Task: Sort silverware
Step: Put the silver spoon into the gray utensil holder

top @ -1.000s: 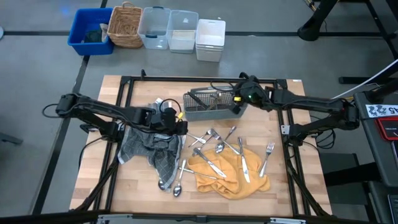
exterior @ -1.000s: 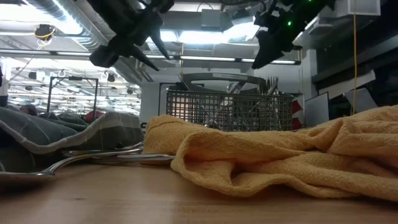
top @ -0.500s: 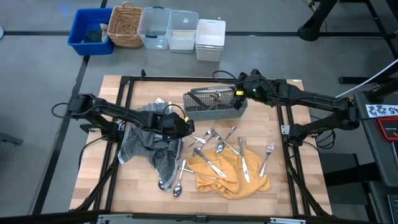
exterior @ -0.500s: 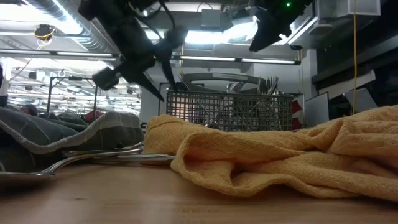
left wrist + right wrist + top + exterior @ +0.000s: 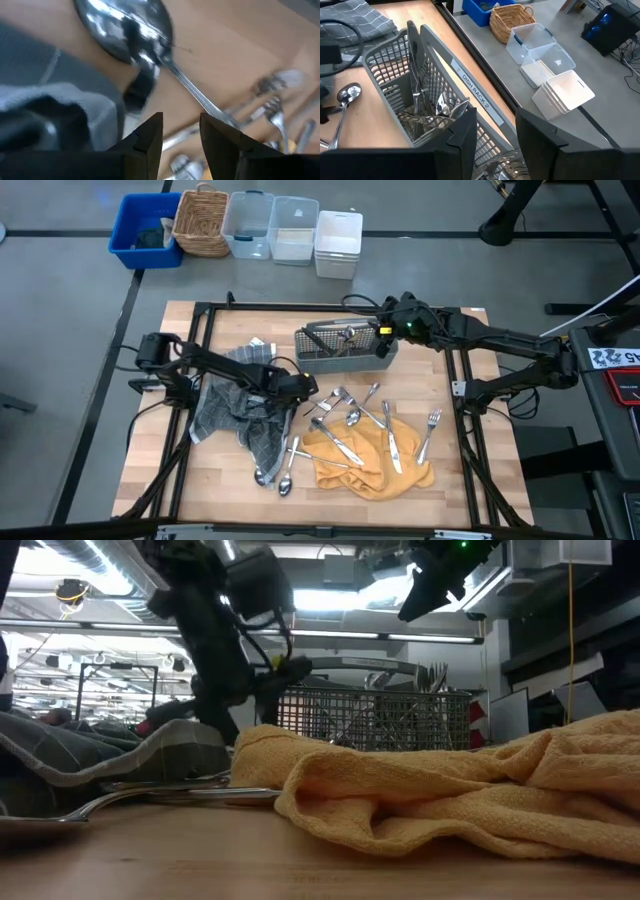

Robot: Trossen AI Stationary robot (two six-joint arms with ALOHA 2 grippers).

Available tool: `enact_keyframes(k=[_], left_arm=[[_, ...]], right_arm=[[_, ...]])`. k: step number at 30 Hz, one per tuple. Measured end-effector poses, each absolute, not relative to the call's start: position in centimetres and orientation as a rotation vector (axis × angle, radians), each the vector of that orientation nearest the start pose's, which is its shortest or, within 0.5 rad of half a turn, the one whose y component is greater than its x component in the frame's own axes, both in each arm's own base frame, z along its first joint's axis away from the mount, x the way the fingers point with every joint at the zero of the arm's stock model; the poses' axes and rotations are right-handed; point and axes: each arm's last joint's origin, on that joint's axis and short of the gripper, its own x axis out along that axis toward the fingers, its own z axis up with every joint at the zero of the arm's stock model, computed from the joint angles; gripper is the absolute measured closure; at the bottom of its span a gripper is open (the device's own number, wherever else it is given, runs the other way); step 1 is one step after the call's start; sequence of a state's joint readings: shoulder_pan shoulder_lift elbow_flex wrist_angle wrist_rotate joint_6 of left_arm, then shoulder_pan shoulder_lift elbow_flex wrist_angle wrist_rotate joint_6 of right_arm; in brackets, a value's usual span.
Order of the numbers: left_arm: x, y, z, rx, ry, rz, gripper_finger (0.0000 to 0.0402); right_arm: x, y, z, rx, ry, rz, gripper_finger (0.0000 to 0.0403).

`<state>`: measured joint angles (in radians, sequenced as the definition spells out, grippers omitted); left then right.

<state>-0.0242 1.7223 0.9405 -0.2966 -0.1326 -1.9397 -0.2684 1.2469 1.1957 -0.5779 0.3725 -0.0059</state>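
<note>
Part of the job looks done: several pieces of silverware already stand in the grey mesh caddy near the far edge of the worktop, forks and a spoon showing among its compartments in the right wrist view. Much is left. A loose scatter of silverware lies toward the middle and near-right of the worktop, some on the yellow cloth, one fork just off its right side, and a few spoons by the near edge of the grey checked cloth.

The left gripper hangs low over the bare wood between the grey cloth and the scatter, fingers parted and empty, a spoon lying just ahead of them. My guess is that this spoon is its next pick. The right gripper hovers above the right end of the caddy, fingers spread, holding nothing.

Hard to judge: how many pieces sit in the caddy, whether they are grouped by type, and whether anything is buried under either cloth. In the low view the yellow cloth blocks most of the worktop.
</note>
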Motion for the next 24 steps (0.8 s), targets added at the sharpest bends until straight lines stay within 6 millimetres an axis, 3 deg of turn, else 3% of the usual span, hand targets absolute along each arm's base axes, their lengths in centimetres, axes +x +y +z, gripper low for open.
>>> enact_keyframes(k=[6,24], left_arm=[[32.4,0.5,13.6,-1.65,0.598,1.14,0.0284],[32.4,2.9,13.6,-1.67,0.504,1.188,0.0284]], right_arm=[[24.8,-7.9,34.5,-0.041,0.642,-0.617,0.0267],[24.8,-7.9,34.5,-0.042,0.643,-0.617,0.0267]])
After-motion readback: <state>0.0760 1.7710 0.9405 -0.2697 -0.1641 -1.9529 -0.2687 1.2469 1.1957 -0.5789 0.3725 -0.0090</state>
